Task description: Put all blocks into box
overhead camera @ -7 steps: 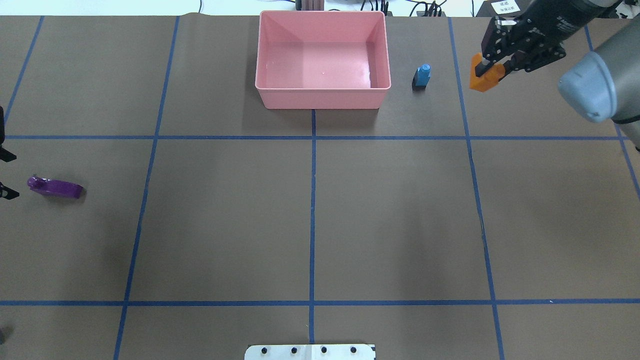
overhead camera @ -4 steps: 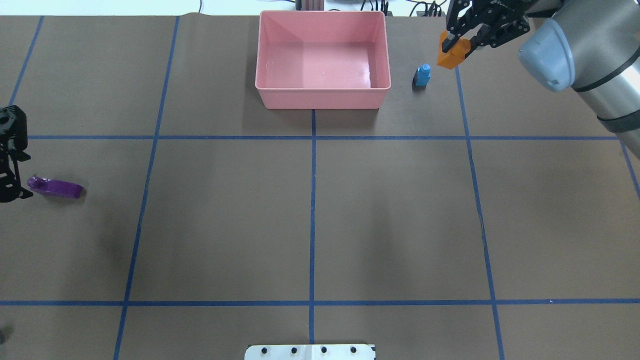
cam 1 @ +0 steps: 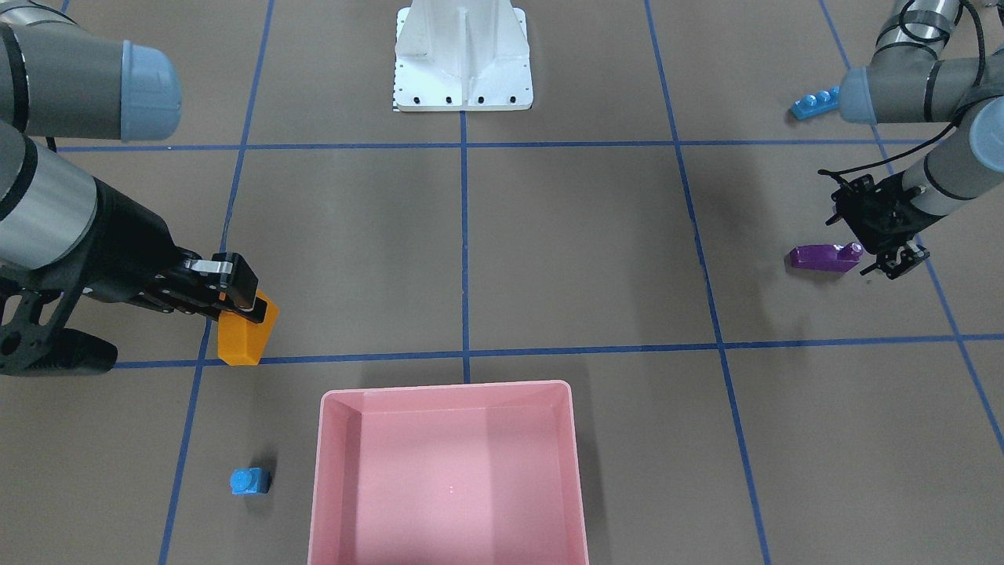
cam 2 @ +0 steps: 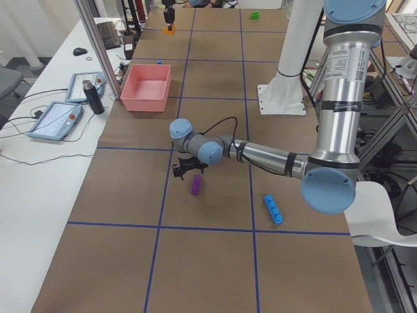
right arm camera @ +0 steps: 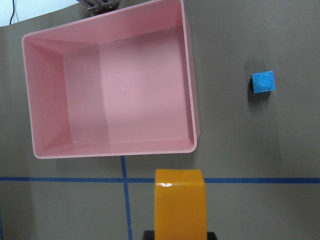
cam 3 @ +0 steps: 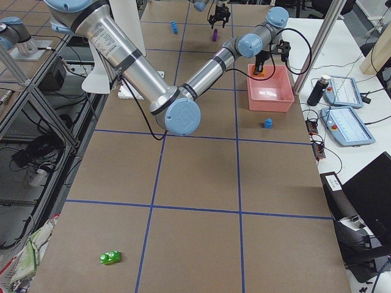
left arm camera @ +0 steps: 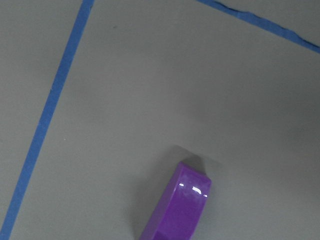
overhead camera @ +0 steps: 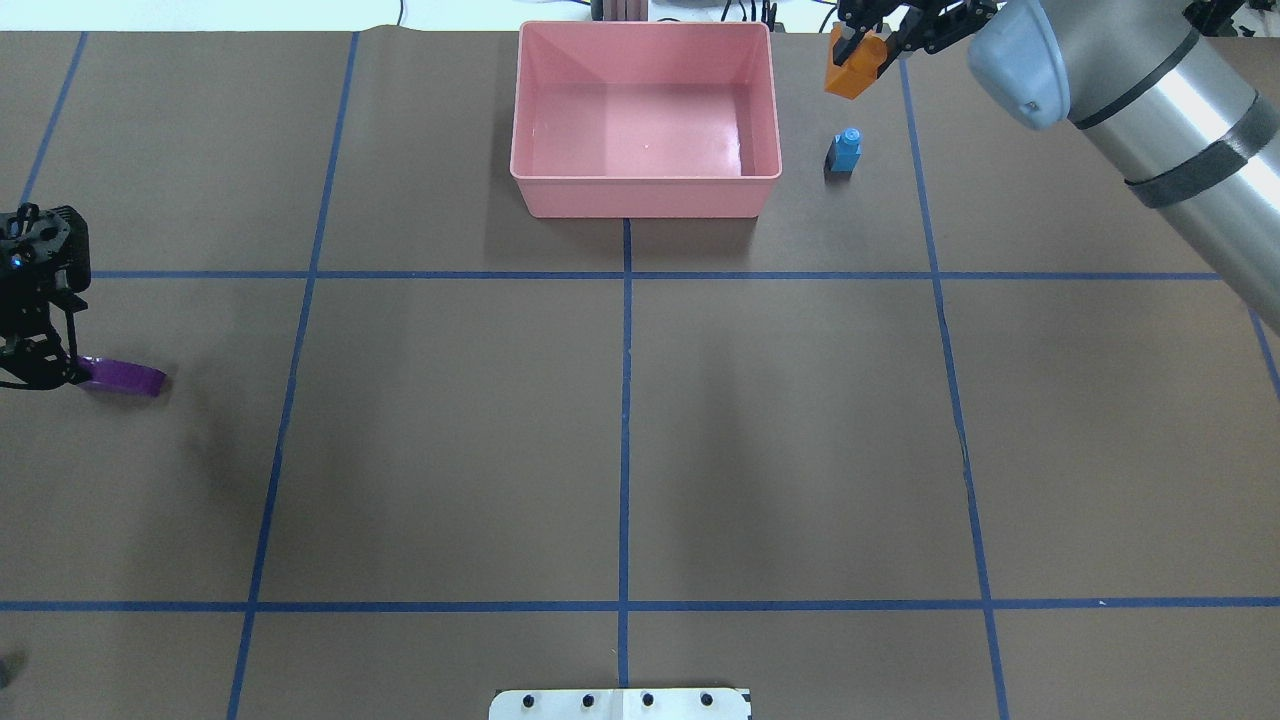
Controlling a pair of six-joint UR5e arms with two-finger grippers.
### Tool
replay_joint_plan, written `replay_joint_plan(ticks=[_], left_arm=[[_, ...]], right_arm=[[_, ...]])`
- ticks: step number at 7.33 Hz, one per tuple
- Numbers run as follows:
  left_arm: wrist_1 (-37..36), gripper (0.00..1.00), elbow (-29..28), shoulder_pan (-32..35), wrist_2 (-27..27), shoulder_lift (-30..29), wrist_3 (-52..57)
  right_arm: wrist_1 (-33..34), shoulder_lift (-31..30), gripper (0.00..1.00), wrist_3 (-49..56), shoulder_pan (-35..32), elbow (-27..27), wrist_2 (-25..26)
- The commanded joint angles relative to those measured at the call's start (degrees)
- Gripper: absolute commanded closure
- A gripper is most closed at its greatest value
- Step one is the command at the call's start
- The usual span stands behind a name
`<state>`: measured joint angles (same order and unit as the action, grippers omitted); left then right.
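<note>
My right gripper is shut on the orange block, held in the air just right of the pink box; the wrist view shows the orange block below the box's near wall. The small blue block stands on the table right of the box. My left gripper is open over the stud end of the purple block, which lies flat at the far left. The long blue block lies behind my left arm. The green block lies far off at the right end.
The white robot base stands at the table's near middle edge. Blue tape lines grid the brown table. A side bench beyond the box carries tablets and a dark bottle.
The right gripper carried the orange block left and farther back, close to the box's right wall. The left gripper moved in over the purple block's left end.
</note>
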<state>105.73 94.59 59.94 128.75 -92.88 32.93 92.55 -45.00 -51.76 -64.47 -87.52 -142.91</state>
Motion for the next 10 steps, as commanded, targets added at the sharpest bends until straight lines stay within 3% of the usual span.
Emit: replay_joint_plan(ticks=[1,6,7,9,10], left_arm=[[5.5,0.01,-4.6,-1.2,-2.0,-0.3,-0.1],[6.2,0.01,-6.8,-3.6,-2.0,0.2,-0.3],[6.2,0.15,-6.7,-3.7,-1.7,0.3,-0.7],[6.2,1.0,-5.4,-3.7,-1.9,0.3,-6.4],[5.8,1.0,-3.7,-3.6,-1.7,0.5,-7.9]], right_arm=[[-4.2,1.0,1.0,0.0,0.1,3.4,0.3],[-4.2,3.4,1.0,0.0,0.7,5.5,0.4],[-4.2,3.7,1.0,0.0,0.8,5.8,0.4],[-4.2,3.8,1.0,0.0,0.8,5.9,0.4],[-4.2,4.0,1.0,0.0,0.8,5.9,0.5]])
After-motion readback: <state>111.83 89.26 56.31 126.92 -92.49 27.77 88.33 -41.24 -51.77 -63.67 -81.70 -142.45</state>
